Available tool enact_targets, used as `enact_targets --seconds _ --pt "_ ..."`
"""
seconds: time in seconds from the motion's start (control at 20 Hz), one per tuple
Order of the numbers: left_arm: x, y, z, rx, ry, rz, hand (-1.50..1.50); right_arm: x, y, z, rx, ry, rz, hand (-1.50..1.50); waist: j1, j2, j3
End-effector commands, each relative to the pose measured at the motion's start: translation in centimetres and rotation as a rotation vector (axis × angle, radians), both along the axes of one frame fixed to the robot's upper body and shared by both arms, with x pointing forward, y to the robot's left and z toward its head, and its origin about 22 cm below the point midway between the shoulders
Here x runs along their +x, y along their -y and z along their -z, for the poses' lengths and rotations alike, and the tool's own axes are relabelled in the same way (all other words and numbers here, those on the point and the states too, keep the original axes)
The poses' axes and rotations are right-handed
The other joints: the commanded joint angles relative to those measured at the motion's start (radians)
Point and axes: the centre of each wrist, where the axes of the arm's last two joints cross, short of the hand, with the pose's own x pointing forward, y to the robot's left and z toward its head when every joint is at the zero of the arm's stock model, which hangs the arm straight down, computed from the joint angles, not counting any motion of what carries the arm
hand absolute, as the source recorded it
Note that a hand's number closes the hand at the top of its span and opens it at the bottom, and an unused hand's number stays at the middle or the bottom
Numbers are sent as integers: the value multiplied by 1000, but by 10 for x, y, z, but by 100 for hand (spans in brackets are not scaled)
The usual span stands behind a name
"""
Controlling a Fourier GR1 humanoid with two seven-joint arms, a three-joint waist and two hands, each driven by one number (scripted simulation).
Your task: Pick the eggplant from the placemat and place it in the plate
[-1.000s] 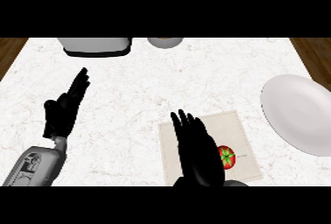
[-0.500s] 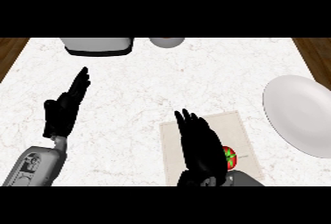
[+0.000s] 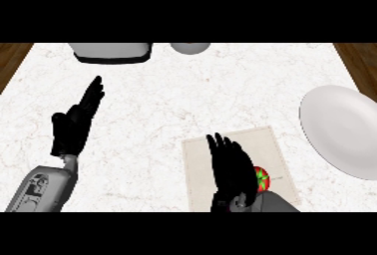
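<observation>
Fingers straight: right hand (image 3: pixel 234 169) over the placemat (image 3: pixel 239 169), covering part of a red-and-green item (image 3: pixel 261 179) there, no eggplant discernible. Left hand (image 3: pixel 75 122) open, resting at left. White plate (image 3: pixel 342 130) right; grey appliance (image 3: pixel 112 51) and bowl (image 3: pixel 190 48) far.

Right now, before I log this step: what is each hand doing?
Left hand: open, resting, holding nothing.
Right hand: open over the placemat, holding nothing.

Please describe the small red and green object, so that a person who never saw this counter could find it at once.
Start from the white marble counter and find the beige placemat near its front edge, left of the white plate. The small object lies on the placemat, partly hidden beside the right hand. It is the only red and green thing; all else is white, grey, beige or black.
</observation>
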Motion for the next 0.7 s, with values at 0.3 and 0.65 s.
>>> enact_targets --seconds 0.3,0.65 --pt "13 15 5 -4 -15 -3 0 15 10 31 -152 -137 72 -150 -4 3 1" --pt "-1 -13 -18 10 18 -3 0 -1 8 54 -165 -166 105 -150 5 -1 1"
